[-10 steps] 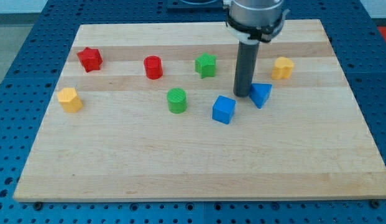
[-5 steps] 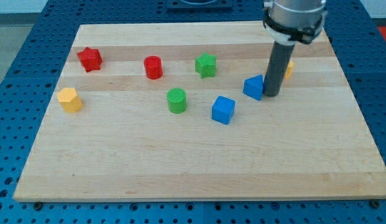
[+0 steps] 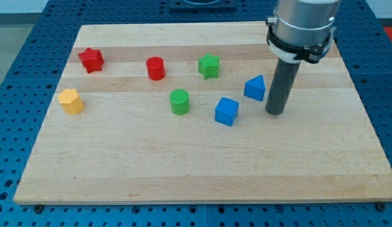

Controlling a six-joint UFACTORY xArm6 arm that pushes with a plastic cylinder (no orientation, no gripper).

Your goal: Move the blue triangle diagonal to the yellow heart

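The blue triangle lies on the wooden board, right of centre. My tip rests on the board just to the right of the triangle and slightly below it, a small gap apart. The yellow heart does not show; the rod stands in front of the spot where it lay earlier, at the view's upper right.
A blue cube sits left of and below the triangle. A green cylinder, a green star-like block, a red cylinder, a red star and a yellow hexagon lie further left.
My tip went from the triangle's left side around to its right, then slid toward the view's bottom. The blue triangle shifted a little left and up. The rod now covers the yellow heart.
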